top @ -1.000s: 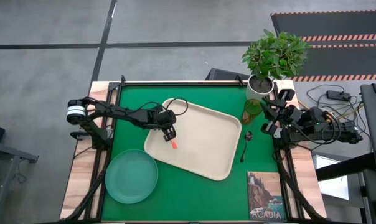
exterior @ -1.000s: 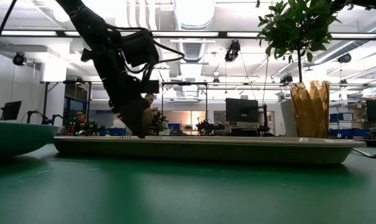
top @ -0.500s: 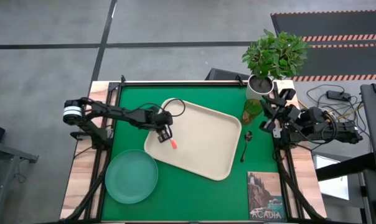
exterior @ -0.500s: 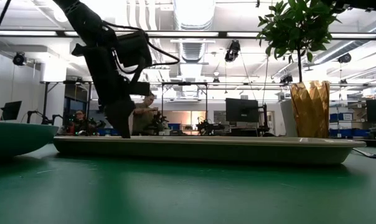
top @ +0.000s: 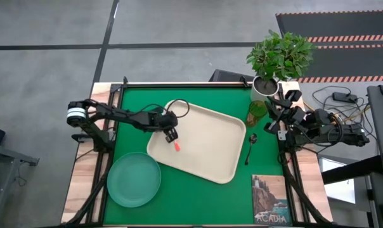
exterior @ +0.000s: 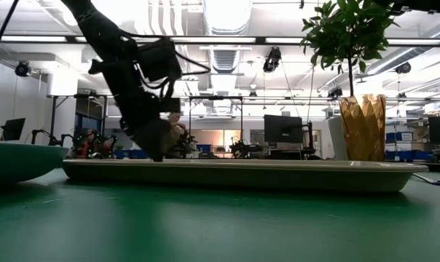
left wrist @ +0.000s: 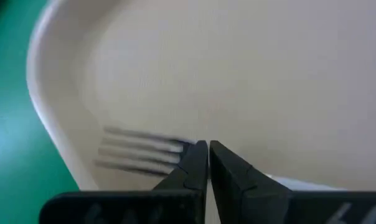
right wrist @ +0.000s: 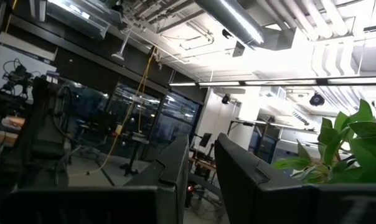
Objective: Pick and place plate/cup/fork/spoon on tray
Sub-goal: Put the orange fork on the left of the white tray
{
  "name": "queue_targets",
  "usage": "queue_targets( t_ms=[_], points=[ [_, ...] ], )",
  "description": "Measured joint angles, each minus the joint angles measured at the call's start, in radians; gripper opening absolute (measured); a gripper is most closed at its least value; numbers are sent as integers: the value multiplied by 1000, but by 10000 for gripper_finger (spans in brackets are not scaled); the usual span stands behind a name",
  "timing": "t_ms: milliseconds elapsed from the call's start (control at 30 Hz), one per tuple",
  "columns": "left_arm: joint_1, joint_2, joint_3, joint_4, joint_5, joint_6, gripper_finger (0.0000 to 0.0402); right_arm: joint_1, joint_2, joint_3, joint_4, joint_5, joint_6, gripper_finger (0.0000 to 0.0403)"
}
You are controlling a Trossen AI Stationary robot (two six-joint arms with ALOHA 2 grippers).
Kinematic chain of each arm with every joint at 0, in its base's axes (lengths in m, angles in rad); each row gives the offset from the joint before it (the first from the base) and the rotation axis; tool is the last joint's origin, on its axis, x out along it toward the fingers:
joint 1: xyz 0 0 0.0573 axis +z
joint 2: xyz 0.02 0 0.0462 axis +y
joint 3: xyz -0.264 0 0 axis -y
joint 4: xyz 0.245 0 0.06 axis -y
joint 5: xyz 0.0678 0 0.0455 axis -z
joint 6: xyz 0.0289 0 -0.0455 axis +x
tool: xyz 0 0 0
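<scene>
The cream tray lies in the middle of the green mat. The fork, with its orange-red handle, lies on the tray's left part. Its tines show in the left wrist view. My left gripper is shut, its tips low over the fork at its neck. The teal plate lies on the mat at the near left. The cup and the dark spoon are on the mat right of the tray. My right gripper is open and empty at the table's right edge. My left gripper points down at the fork's neck, where the tines end. The shut fingertips hide that spot, so I cannot tell whether they touch the fork. The fork lies flat on the tray.
A potted plant stands at the far right corner behind the cup. A picture card lies at the near right. In the low view the plate shows left of the tray and the cup behind the tray's right end.
My left gripper went a little toward the table's left edge and up, then came back right and down over the fork. The fork has stayed where it was on the tray.
</scene>
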Motion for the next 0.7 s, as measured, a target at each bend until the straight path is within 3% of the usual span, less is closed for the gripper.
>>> queue_targets(
  t_ms=[167,333,467,700],
  points=[
    [-2,-90,49,-112,-2,35,0,0,0,0,0,-1,2,68],
    [7,-182,18,-248,-4,112,0,0,0,0,0,-2,2,68],
    [21,-190,-41,-169,-5,112,0,0,0,0,-2,-2,1,68],
    [38,-88,-98,34,-14,116,0,0,0,0,-3,-2,1,68]
  ],
)
